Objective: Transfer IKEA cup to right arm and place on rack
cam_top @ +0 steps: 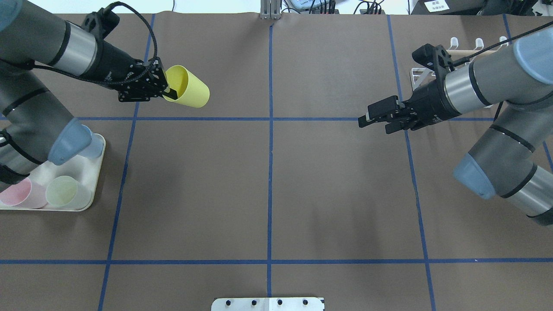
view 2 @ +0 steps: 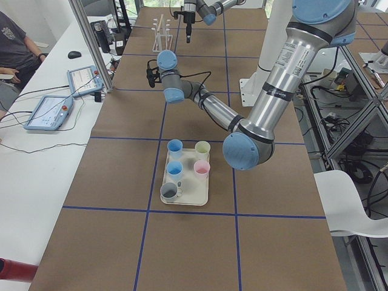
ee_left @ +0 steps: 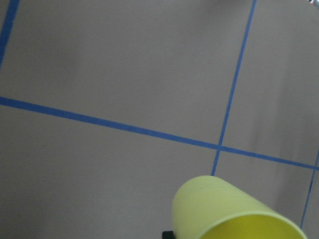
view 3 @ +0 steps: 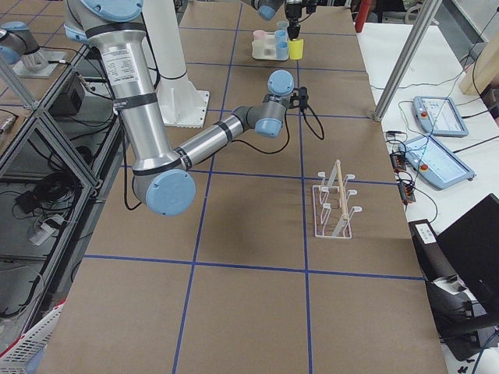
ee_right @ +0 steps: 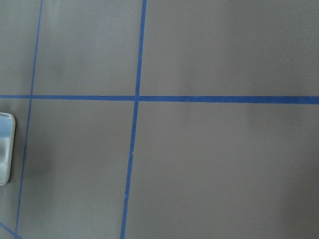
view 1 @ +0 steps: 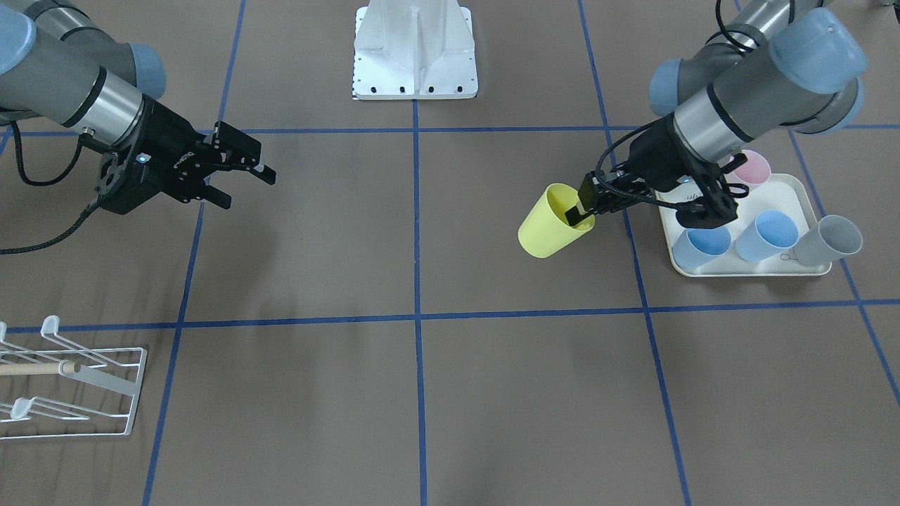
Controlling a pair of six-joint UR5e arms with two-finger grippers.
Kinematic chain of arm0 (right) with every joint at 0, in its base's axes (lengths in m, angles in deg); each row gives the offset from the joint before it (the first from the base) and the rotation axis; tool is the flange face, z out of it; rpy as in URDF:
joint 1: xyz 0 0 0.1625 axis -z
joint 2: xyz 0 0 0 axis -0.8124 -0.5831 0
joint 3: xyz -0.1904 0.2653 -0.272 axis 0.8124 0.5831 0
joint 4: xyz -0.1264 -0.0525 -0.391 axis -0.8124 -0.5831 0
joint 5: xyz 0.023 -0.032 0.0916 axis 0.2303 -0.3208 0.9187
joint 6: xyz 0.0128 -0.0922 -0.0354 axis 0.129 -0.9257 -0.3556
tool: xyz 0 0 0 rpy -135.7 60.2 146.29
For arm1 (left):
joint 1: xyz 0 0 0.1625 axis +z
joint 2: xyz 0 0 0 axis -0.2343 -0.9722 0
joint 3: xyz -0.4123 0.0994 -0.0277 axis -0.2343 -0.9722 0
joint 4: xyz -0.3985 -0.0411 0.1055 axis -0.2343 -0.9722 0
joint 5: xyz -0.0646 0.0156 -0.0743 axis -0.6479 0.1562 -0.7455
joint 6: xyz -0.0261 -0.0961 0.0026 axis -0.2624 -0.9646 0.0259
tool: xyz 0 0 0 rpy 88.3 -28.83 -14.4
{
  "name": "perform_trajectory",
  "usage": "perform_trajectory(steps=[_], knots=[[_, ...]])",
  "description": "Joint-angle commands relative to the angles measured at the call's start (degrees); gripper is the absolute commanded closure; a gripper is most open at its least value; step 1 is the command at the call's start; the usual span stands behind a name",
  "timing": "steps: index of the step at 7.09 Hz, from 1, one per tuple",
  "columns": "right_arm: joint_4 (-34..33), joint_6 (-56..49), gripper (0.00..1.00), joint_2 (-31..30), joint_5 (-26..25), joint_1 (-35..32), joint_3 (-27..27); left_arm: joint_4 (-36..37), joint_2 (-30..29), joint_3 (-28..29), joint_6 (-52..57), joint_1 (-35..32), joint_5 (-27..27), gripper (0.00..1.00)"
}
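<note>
Brown table gridded with blue tape, yellow cup held aloft.
Left gripper is clamped on the cup's rim, one finger inside, the cup tipped sideways beside the tray. Right gripper hangs with jaws parted and empty, well apart from the cup. The rack stands on the table.

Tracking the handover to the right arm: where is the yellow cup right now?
In the overhead view, the yellow cup is upper left, gripped at its rim by the left gripper, just beyond the tray of cups.
</note>
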Motion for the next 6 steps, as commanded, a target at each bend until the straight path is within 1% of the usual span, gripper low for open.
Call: perform_trajectory(steps=[1, 2, 3, 4, 5, 6], knots=[[7.6, 10.3, 0.01, 1.9, -4.2, 3.2, 2.0, -9.2, 0.0, 0.5, -8.2, 2.2, 2.3, 1.0], [7.6, 15.3, 0.01, 4.6, -5.5, 4.0, 1.8, -14.7, 0.0, 1.7, -13.1, 2.4, 2.3, 1.0], [7.6, 18.6, 0.01, 7.5, -6.8, 4.6, 2.0, -23.8, -0.3, 4.0, -21.4, 2.9, 3.0, 1.0], [7.7, 19.1, 0.01, 9.9, -7.7, 5.0, 1.9, -32.1, -0.5, 5.5, -30.4, 4.7, 7.4, 1.0], [7.8, 19.1, 0.01, 11.1, -9.0, 5.3, 1.3, -37.8, -0.5, 5.5, -38.6, 6.8, 12.5, 1.0], [14.2, 20.3, 0.01, 10.9, -10.0, 6.1, 2.0, -42.4, -0.9, 5.5, -43.4, 8.6, 16.7, 1.0]])
